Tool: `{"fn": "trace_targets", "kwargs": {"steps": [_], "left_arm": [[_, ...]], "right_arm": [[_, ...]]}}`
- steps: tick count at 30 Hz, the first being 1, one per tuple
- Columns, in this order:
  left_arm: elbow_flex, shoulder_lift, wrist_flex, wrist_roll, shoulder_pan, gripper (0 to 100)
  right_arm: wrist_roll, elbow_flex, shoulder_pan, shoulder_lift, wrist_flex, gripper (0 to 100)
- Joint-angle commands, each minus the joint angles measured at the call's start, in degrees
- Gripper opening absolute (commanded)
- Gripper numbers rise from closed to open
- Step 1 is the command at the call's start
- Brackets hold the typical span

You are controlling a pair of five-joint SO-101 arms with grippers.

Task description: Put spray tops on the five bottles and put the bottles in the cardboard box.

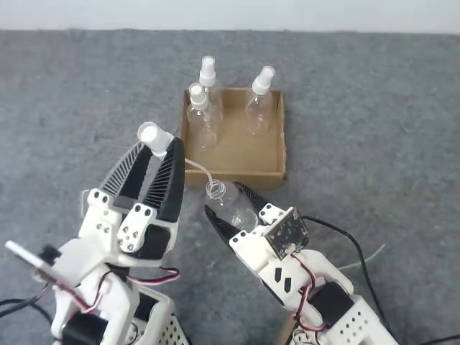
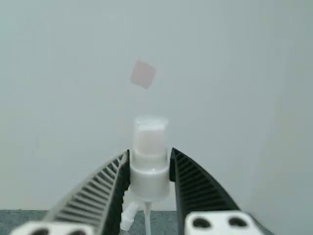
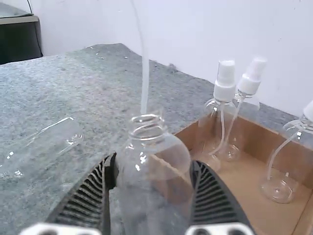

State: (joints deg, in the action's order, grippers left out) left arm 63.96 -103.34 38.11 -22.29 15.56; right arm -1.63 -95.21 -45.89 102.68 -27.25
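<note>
Though coarse, grey table (image 1: 374, 108) by white wall (image 1: 230, 13).

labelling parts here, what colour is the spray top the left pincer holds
White; the spray top shows best in the left wrist view.

The table (image 1: 374, 108) is covered in grey felt-like cloth, rough and dull. The cardboard box (image 1: 237, 154) is plain brown card, matt. The bottles (image 1: 260, 109) in it, and the bottle (image 3: 151, 166) between the right gripper's (image 1: 223, 198) jaws, are clear glossy plastic (bright glints on the shoulders). The spray top (image 2: 149, 164) is smooth white plastic, and its tube (image 3: 144, 73) is translucent. The left gripper (image 1: 162, 146) has a matt white plastic body and black ribbed jaws.
</note>
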Motion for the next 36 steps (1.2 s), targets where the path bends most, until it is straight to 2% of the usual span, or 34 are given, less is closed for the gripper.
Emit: {"fn": "trace_targets", "kwargs": {"steps": [1,9,23,29,36], "left_arm": [[1.19,-0.97,-0.79,-0.35,-0.18,9],[4.00,-0.97,-2.81,-0.53,0.09,9],[4.09,-0.88,0.35,2.37,0.44,9],[4.18,-0.79,3.96,5.19,7.12,21],[6.20,-0.79,3.78,7.38,8.97,22]], "right_arm": [[-0.79,-1.14,-2.07,1.27,1.80,1.7],[-0.88,-1.14,-2.51,1.27,1.80,1.7],[-0.79,-0.70,0.75,1.36,3.47,1.7],[-0.79,-0.70,0.75,1.36,3.47,1.7],[-0.79,-0.62,0.84,1.36,3.47,1.7]]}}
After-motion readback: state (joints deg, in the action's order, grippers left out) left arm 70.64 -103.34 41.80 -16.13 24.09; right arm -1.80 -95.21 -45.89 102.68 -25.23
